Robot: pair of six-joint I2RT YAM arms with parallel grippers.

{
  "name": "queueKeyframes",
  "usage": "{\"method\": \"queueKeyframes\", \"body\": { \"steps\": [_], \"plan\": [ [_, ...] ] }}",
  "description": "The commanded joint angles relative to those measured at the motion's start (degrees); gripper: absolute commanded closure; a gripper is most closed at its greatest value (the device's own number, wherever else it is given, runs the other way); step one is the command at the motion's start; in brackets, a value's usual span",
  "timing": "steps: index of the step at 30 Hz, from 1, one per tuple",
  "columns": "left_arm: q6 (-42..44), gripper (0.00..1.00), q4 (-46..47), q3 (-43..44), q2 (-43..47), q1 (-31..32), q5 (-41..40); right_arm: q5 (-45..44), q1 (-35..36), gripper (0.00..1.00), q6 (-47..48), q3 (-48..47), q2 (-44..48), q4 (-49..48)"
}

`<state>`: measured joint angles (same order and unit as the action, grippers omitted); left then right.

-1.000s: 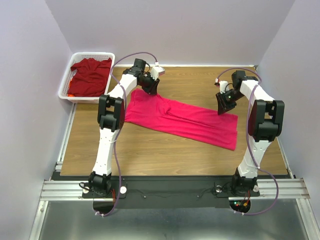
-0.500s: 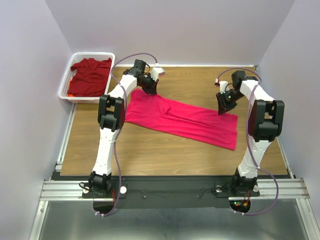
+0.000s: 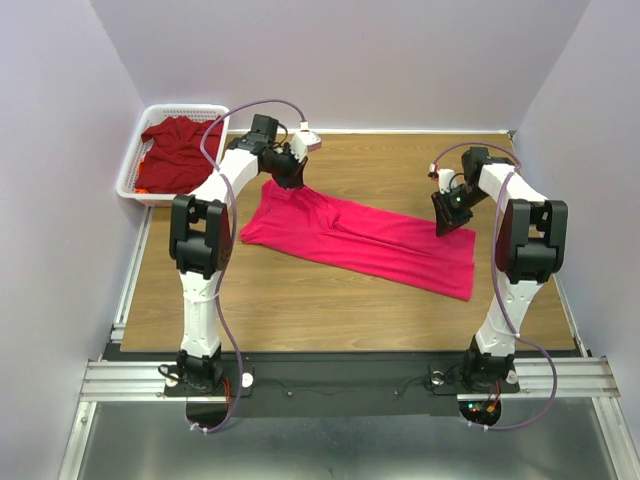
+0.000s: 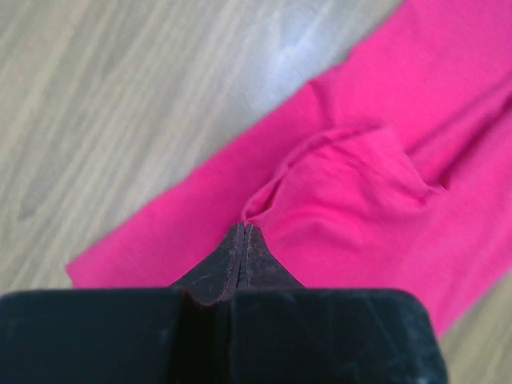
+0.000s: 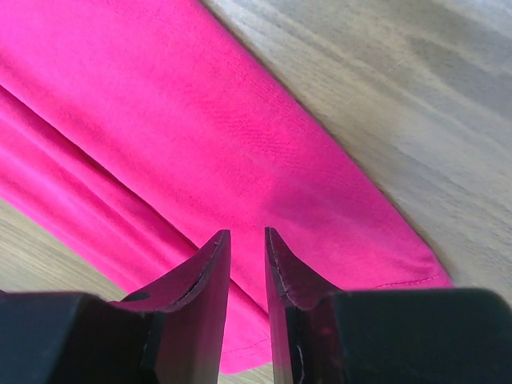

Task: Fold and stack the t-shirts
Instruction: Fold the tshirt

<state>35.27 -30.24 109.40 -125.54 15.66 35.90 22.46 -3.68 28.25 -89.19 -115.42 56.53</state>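
Note:
The bright pink t-shirt (image 3: 370, 238) lies as a long folded band across the wooden table (image 3: 300, 300), also seen in the left wrist view (image 4: 376, 192) and the right wrist view (image 5: 200, 120). My left gripper (image 3: 290, 178) (image 4: 244, 228) is shut, pinching a raised fold of this shirt at its far left end. The right gripper (image 3: 446, 218) (image 5: 246, 236) hovers over the shirt's right end, open by a narrow gap with nothing between its fingers. The maroon t-shirt (image 3: 180, 150) lies crumpled in the basket.
The white mesh basket (image 3: 133, 170) sits at the far left corner of the table. Purple walls close in the back and both sides. Bare wood shows in front of the pink shirt and behind it.
My left gripper has shut on the pink shirt's far left edge and shifted left, dragging that end with it. The right gripper has barely moved.

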Motion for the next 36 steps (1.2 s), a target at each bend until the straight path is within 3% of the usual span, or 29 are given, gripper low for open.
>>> {"method": "queueKeyframes", "body": {
  "steps": [1,8,13,19,21,27,36],
  "plan": [
    [2.6,1.00,-0.6,-5.2,5.3,0.0,0.7,0.0,0.3,0.70,0.2,0.1,2.0,-0.5],
    [3.5,1.00,0.8,-15.8,9.2,1.8,-0.8,-0.1,0.3,0.70,0.6,0.4,2.2,-0.5],
    [3.1,1.00,1.9,-18.4,8.9,3.3,-3.6,0.2,0.3,0.70,0.7,0.6,1.9,-0.5],
    [3.0,0.70,-3.1,-15.5,9.2,2.2,-3.3,0.4,0.3,0.70,0.7,-0.2,1.9,-0.4],
    [2.6,0.64,-4.0,-13.4,10.7,1.4,-0.7,0.5,0.3,0.71,0.7,-0.3,2.0,-0.4],
    [-2.4,0.65,-2.8,-11.1,13.8,1.0,1.5,0.9,0.3,0.71,0.3,-1.5,1.0,-0.5],
    [-9.2,0.73,2.9,-12.6,6.2,1.1,-1.7,-3.0,0.3,0.73,1.3,-1.4,-2.6,-0.9]
  ]
}}
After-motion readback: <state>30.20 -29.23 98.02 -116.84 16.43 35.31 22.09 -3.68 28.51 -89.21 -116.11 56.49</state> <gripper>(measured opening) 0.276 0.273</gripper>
